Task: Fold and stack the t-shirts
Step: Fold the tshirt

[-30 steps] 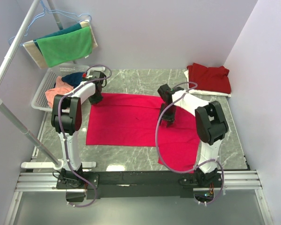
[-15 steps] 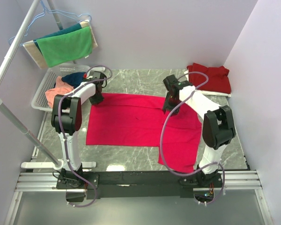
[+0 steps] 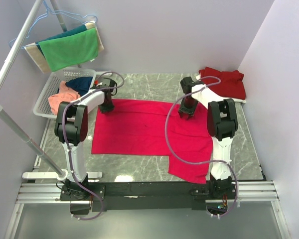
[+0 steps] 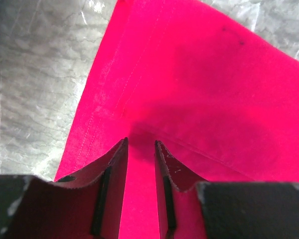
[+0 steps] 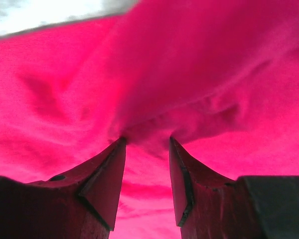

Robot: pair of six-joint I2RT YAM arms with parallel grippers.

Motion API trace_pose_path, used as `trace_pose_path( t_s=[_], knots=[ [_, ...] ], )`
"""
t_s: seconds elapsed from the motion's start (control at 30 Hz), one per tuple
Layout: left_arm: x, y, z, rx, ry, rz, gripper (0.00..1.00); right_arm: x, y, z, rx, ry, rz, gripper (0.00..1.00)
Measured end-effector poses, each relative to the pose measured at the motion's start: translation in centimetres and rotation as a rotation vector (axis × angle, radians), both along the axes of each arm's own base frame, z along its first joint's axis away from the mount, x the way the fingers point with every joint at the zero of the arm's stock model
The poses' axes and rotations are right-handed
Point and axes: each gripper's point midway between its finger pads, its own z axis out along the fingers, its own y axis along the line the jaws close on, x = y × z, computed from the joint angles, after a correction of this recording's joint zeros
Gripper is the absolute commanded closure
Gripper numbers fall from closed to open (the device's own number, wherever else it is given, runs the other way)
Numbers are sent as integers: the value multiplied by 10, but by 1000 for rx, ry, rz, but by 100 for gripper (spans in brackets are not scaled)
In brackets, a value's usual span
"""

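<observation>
Grey marble surface (image 3: pixel 139 84), four t-shirts in all, two arms at the far end of the spread one.
Top view: the left wrist mostly hides its jaws, the right jaws' tips show. The bright pinkish-red t-shirt (image 3: pixel 134 129) lies flat mid-surface, with the left gripper (image 3: pixel 105 103) at its far left corner and the right gripper (image 3: pixel 186 110) on its far right part. One maroon t-shirt (image 3: pixel 222 82) sits folded in the far right corner. A salmon-orange t-shirt (image 3: pixel 59 99) and a navy t-shirt (image 3: pixel 79 83) lie crumpled in a white basket (image 3: pixel 41 103), and three towels (image 3: pixel 70 50) hang behind. Left wrist view: the jaws are a narrow gap apart, tips at flat cloth near its stitched edge, clamping nothing. Right wrist view: cloth fills the frame, and the jaws are apart with their tips against a puckered ridge of it.
</observation>
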Motion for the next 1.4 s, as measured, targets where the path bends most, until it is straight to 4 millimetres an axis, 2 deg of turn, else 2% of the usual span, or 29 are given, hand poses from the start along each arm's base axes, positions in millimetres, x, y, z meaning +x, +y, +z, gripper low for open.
trace_pose_path(
  t_s=[0.1, 0.33, 0.6, 0.87, 1.1, 1.17, 1.23, 1.3, 1.4],
  knots=[
    [4, 0, -1, 6, 8, 6, 66, 5, 5, 1, 21, -3, 8, 53],
    [35, -2, -6, 28, 25, 42, 66, 14, 10, -2, 30, 53, 11, 53],
    [63, -1, -5, 44, 15, 74, 67, 47, 12, 0, 35, 49, 6, 53],
    [96, 6, -5, 30, -32, 99, 67, 74, -3, 2, 58, 9, -39, 54],
    [98, 11, -2, 3, -47, 85, 59, 83, -18, 8, 68, -46, -55, 53],
    [90, 17, 1, 8, -43, 76, 57, 85, -21, 16, 66, -77, -46, 52],
    [80, 22, 8, 11, -44, 71, 57, 86, -22, 34, 67, -123, -39, 52],
    [67, 28, 22, 12, -52, 73, 58, 86, -23, 60, 69, -174, -36, 52],
    [43, 34, 53, 5, -92, 81, 58, 81, -25, 109, 77, -284, -32, 52]
  ],
)
